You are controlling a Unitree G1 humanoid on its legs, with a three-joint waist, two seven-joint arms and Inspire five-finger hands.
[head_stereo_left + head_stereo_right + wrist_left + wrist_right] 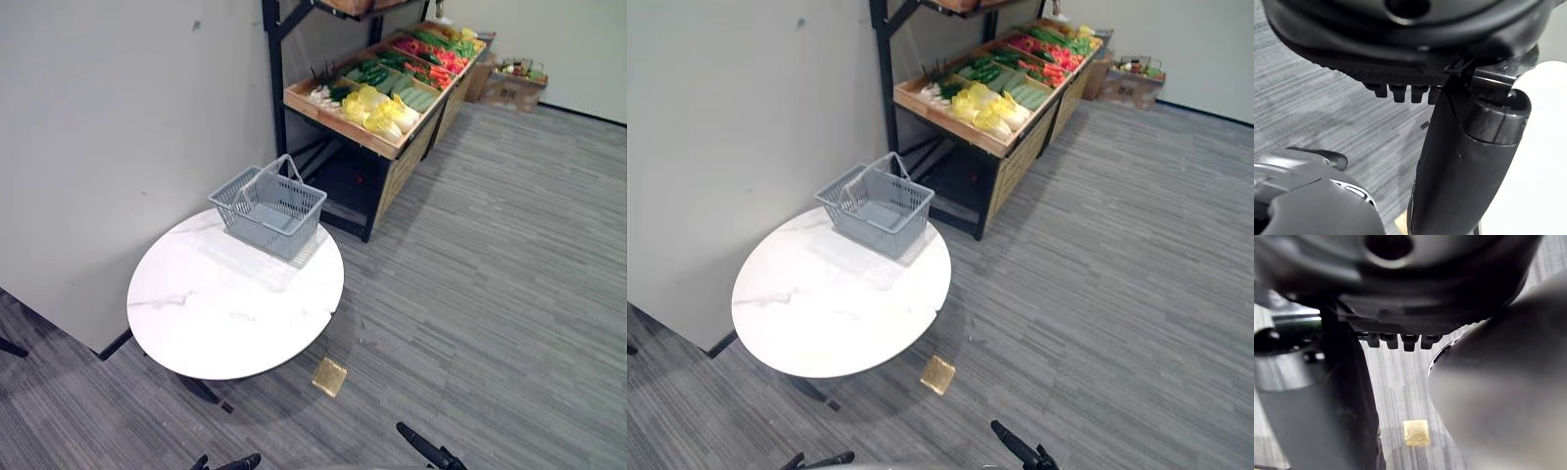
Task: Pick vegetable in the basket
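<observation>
Left eye view.
- Vegetables: lie in the wooden trays of a black-framed stand [392,147] at upper centre and right. The stand's long axis runs from frame centre to the upper right, and the rows follow it. Pale yellow cabbages [377,110] are nearest, then green vegetables [377,73] and red ones [436,56].
- Basket [266,211]: grey plastic, opening up, handles raised. It sits on the upper right part of the round white counter [220,313], long axis slanting upper left to lower right.
- Floor: a small gold square [329,376] lies below the counter's lower right rim.
- Left hand [235,461] and right hand [428,450]: both at the bottom edge, well apart from the basket and the vegetables. Whether they are open or closed cannot be told.
</observation>
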